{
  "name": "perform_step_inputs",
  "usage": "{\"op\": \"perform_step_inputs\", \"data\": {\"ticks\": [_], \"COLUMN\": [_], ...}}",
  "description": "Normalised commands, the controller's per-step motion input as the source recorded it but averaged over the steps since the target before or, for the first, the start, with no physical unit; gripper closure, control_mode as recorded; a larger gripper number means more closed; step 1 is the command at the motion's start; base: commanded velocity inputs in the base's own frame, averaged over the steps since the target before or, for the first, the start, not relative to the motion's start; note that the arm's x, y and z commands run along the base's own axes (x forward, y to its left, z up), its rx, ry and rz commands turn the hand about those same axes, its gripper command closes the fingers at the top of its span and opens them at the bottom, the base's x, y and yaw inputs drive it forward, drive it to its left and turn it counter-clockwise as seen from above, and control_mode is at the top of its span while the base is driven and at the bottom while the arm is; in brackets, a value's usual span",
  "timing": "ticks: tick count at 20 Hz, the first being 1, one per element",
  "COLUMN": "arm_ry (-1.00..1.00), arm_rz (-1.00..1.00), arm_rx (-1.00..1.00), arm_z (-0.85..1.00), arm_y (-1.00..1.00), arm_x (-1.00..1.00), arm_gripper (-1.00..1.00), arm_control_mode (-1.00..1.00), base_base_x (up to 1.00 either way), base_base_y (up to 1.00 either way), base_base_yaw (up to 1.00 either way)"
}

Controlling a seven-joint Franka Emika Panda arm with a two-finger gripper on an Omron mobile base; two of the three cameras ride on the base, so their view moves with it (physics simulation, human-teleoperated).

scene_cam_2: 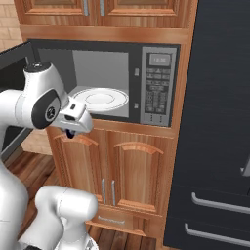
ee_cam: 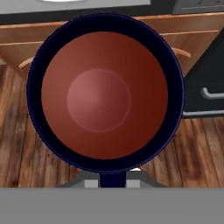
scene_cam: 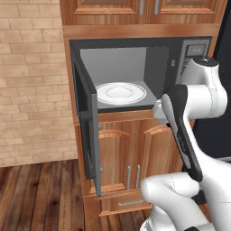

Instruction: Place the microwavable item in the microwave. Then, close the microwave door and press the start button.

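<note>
- The small round cup (ee_cam: 105, 94) with a dark rim and a reddish-brown inside sits right in front of the hand camera, and we look straight down into it.
- The gripper (ee_cam: 113, 178) has the cup's dark handle between its two grey finger tips at the bottom of the hand view, so the jaws look closed on the cup's handle, one finger on each side.
- I cannot tell how wide the gap between the jaws is, because the cup hides most of them.
- In the right base view a small dark bit of the cup (scene_cam_2: 70, 133) peeks out under the white hand, in front of the brown wooden cabinet doors (scene_cam_2: 117, 171) and below the microwave's opening.
- The cup is in the air, outside the microwave.
- Under the cup lies the brown wooden plank floor (ee_cam: 26, 144).
- The grey-framed microwave door with the big dark window (scene_cam: 88, 131) is swung wide open to the left.
- The built-in grey steel microwave (scene_cam_2: 105, 80) is farther back, above the cabinet doors.
- Inside its light grey space lies the white round plate (scene_cam: 120, 93), with nothing on it.
- The grey keypad panel (scene_cam_2: 157, 88) is on the microwave's right side.
- A tall black fridge with silver handles (scene_cam_2: 215, 146) stands to the right of the microwave.
</note>
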Motion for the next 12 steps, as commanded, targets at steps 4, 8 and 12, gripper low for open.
{"op": "perform_step_inputs", "data": {"ticks": [4, 8, 12], "arm_ry": [-0.01, -0.01, 0.0], "arm_rz": [0.0, 0.0, 0.0], "arm_rx": [0.0, -0.03, -0.04], "arm_z": [0.22, 0.04, -0.12], "arm_y": [0.06, 0.27, 0.44], "arm_x": [0.98, 0.91, 0.77], "arm_gripper": [1.0, 1.0, 1.0], "arm_control_mode": [-1.0, -1.0, -1.0], "base_base_x": [0.0, 0.0, 0.0], "base_base_y": [0.0, 0.0, 0.0], "base_base_yaw": [0.0, 0.0, 0.0]}}
